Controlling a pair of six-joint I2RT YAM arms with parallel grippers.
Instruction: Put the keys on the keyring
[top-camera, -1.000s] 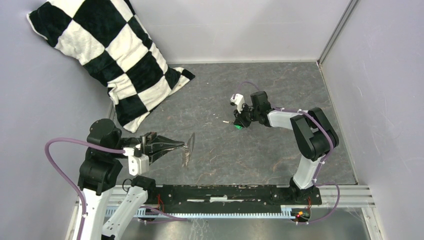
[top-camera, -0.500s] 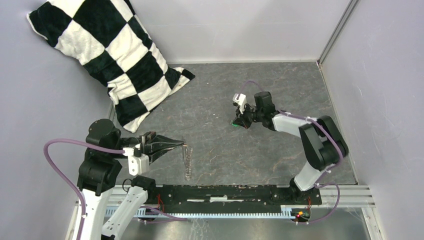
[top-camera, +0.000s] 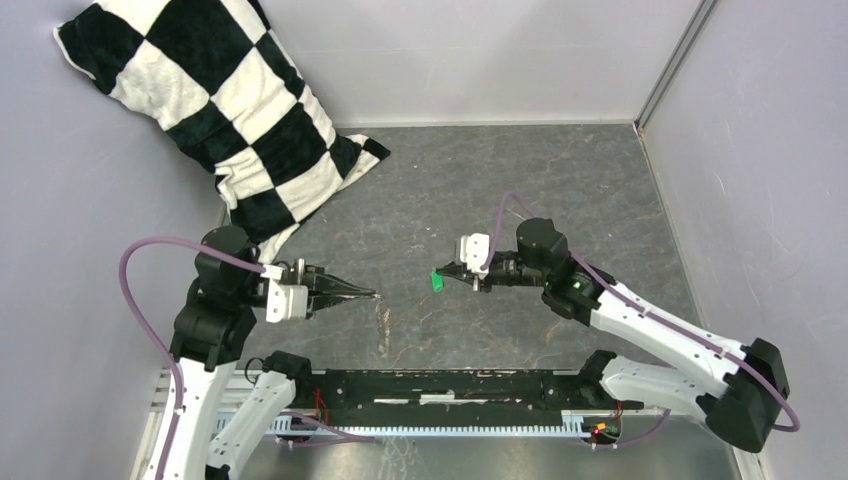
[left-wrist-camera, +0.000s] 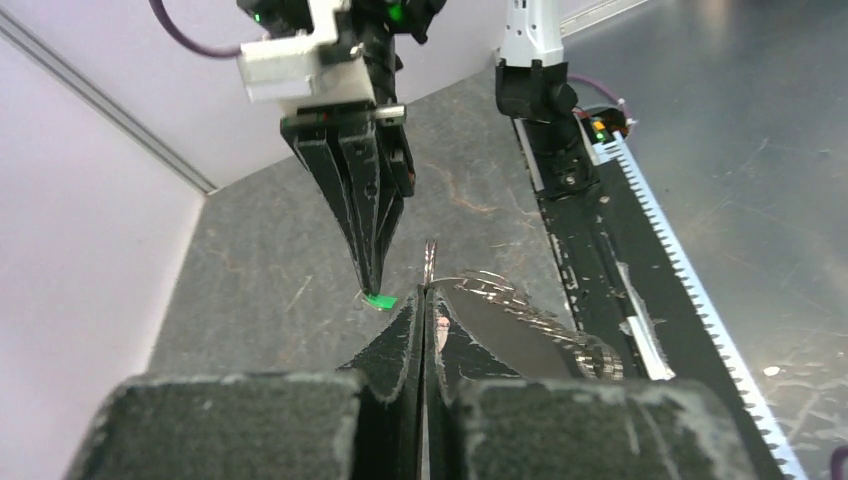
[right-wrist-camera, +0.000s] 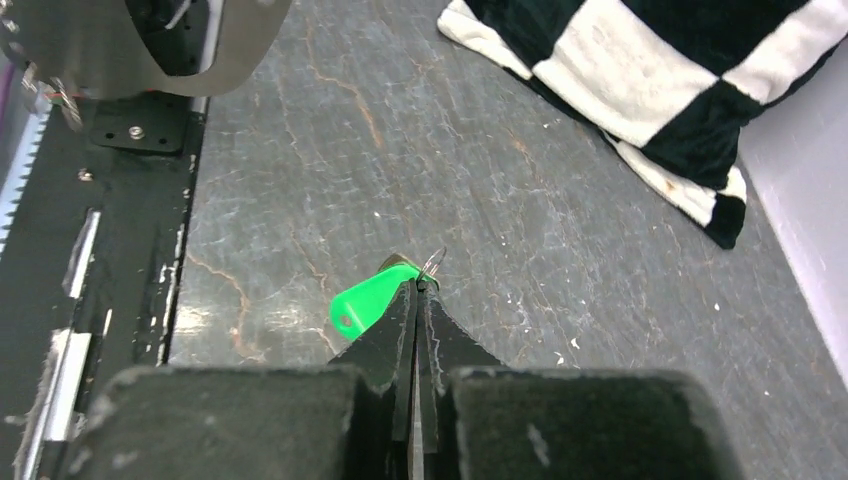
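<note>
Both arms tip to tip over the table (top-camera: 520, 170), near its front edge.
Left gripper (top-camera: 372, 294) is clamped on the keyring (left-wrist-camera: 505, 325), which hangs below its tips, its flat face toward the other arm. Right gripper (top-camera: 447, 272) is pinched shut on the key (right-wrist-camera: 358, 301), green tag jutting sideways. The key lies just right of the keyring, not touching; threading looks due next.

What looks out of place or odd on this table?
Only the checkered pillow: it slumps in the far left corner, its lower end on the table, unrelated to the job. Nothing looks spilled or broken.
</note>
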